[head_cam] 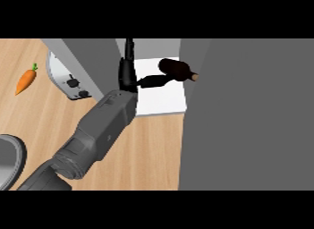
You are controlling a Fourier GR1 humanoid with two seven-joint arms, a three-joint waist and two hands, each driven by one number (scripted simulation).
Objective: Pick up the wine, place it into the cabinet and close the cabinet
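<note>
**Resting the wine (pixel 176 68) inside the cabinet (pixel 86 51)**

Lying on its side on the white shelf (pixel 166 100), close to the shelf's back edge, with the neck pointing at the right edge and meeting the wide grey panel (pixel 252 116). Leaving bare white room toward the shelf's front edge, hemmed in by the left wall (pixel 105 74) and that panel. Holding the left hand (pixel 127 77) open just left of the bottle, with the fingers (pixel 129 47) stretching straight up along the left wall and the thumb reaching toward the bottle's base; not showing whether touching. Angling the grey forearm (pixel 99 125) in from the lower left corner over the wooden counter (pixel 152 152). Showing, beyond the left wall, a white appliance (pixel 65 79), a carrot (pixel 26 80), and a grey round vessel (pixel 1 163) at the counter's left edge.
</note>
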